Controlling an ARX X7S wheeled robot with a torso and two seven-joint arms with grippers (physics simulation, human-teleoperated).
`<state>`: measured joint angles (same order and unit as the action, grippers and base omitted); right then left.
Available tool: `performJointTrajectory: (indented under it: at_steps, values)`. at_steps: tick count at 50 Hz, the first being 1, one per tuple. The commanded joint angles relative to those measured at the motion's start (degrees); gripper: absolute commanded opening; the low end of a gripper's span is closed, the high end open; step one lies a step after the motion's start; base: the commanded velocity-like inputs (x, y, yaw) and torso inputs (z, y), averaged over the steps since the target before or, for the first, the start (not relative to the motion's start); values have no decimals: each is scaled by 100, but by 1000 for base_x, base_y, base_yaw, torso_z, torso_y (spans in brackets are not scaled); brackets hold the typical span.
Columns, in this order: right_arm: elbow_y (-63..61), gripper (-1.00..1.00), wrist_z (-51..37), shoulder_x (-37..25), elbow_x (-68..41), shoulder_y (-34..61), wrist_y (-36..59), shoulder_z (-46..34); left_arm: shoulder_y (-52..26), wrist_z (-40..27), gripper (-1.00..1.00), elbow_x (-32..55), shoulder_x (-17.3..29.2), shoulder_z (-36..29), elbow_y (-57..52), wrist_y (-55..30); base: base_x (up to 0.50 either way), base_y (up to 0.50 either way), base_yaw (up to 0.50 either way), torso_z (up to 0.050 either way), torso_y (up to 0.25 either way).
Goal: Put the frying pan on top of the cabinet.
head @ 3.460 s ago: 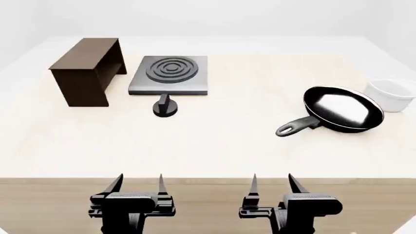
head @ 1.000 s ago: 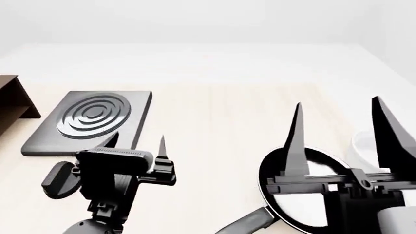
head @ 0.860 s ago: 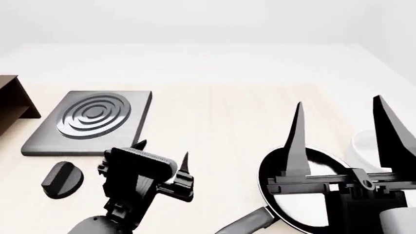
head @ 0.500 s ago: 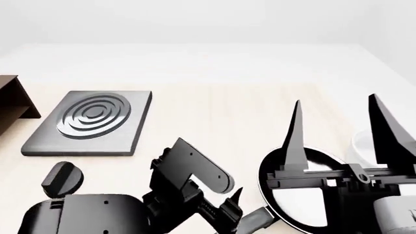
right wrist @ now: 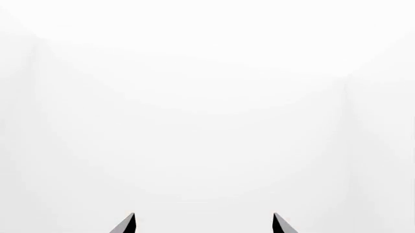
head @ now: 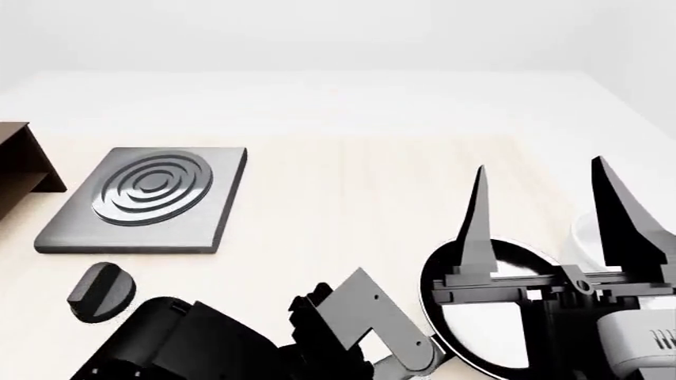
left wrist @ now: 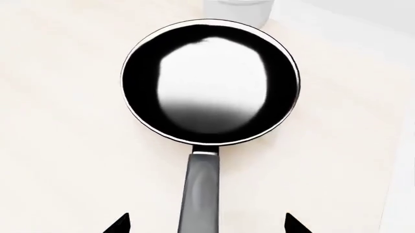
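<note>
Frying pan ahead of left claw

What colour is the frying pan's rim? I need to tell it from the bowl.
Thin and pale, ringing the glossy black frying pan; clearest in the left wrist view.

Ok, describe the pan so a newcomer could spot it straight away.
On the pale wooden table, look to the right side, far from the grey hob. The pan lies there beside a small white bowl: round, black, glossy inside, with a thin pale rim and a long dark grey handle.
</note>
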<state>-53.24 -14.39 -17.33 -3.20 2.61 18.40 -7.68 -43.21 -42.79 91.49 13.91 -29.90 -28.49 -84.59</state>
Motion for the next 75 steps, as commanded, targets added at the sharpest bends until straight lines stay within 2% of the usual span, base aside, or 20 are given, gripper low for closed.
performJointTrajectory:
  at_steps: [1,20,30,46,55,56,71,75]
  values:
    - [47,100,-42,-41,-46,-21,-58,13,100,193,100,-497,-86,-558,284,84,0,0,0,0,0]
    - [37,100,-117,-103,-102,-74,-115,20,-180,907,100,-1655,-224,-1462,1139,421,0,0,0,0,0]
    - [41,100,-165,-119,-124,-143,-216,16,-202,1272,100,-2206,-136,-1961,1490,678,0,0,0,0,0]
    - [-2,100,-233,-160,-130,-151,-248,-16,-37,1388,100,-2364,-93,-2339,1931,721,0,0,0,0,0]
    - [-37,100,-269,-179,-153,-115,-222,-25,28,1153,100,-2015,-82,-2215,1825,548,0,0,0,0,0]
    - [-41,100,-273,-182,-152,-115,-219,-27,34,1128,-100,-2021,-79,-2193,1831,578,0,0,0,0,0]
    - [-52,100,-324,-234,-190,-93,-207,-16,-75,1132,-100,-2070,-38,-2280,1747,695,0,0,0,0,0]
    - [-86,100,-341,-251,-199,-111,-209,-9,-223,1257,-100,-2262,101,-2381,1512,857,0,0,0,0,3]
